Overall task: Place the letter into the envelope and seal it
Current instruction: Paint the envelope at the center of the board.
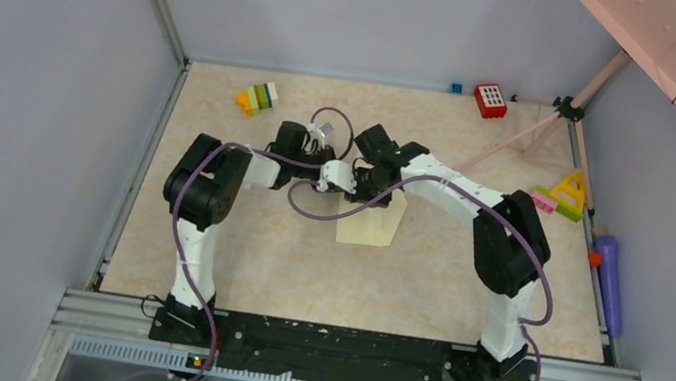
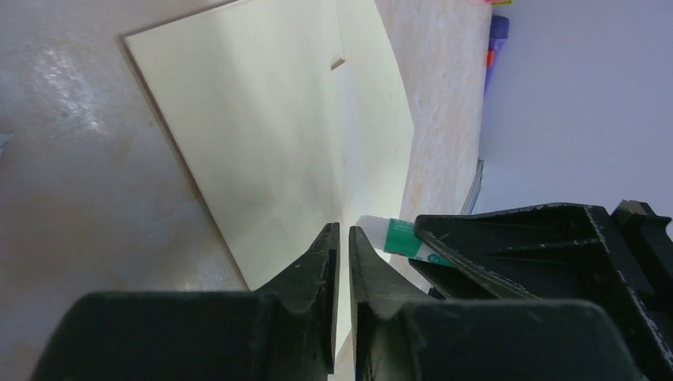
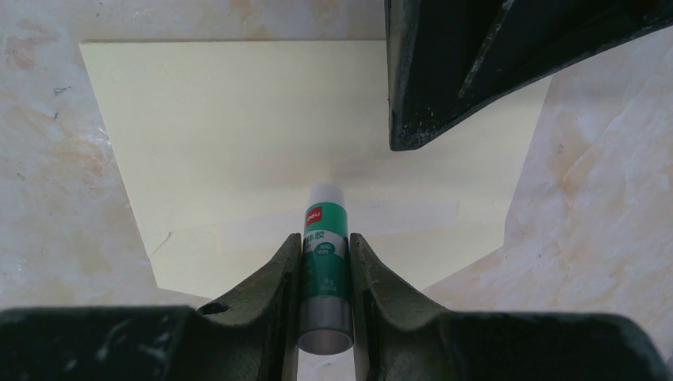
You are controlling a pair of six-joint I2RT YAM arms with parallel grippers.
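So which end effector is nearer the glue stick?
Right. The right end effector grips the glue stick; the left end effector sits beside its tip, over the envelope.

The envelope (image 1: 369,224) lies near the middle of the surface (image 1: 302,266). The left fingers (image 2: 317,270) are shut, empty, above it, and the right fingers (image 3: 278,286) hang over its 12 o'clock edge with a glue stick (image 3: 325,270) between them. From the envelope, blocks (image 1: 257,98) lie at 11 o'clock, a keypad toy (image 1: 490,100) beside a tripod (image 1: 557,117) at 1 o'clock, a triangle toy (image 1: 566,196) at 2 o'clock and a tube (image 1: 610,277) at 3 o'clock by the surface's edge.
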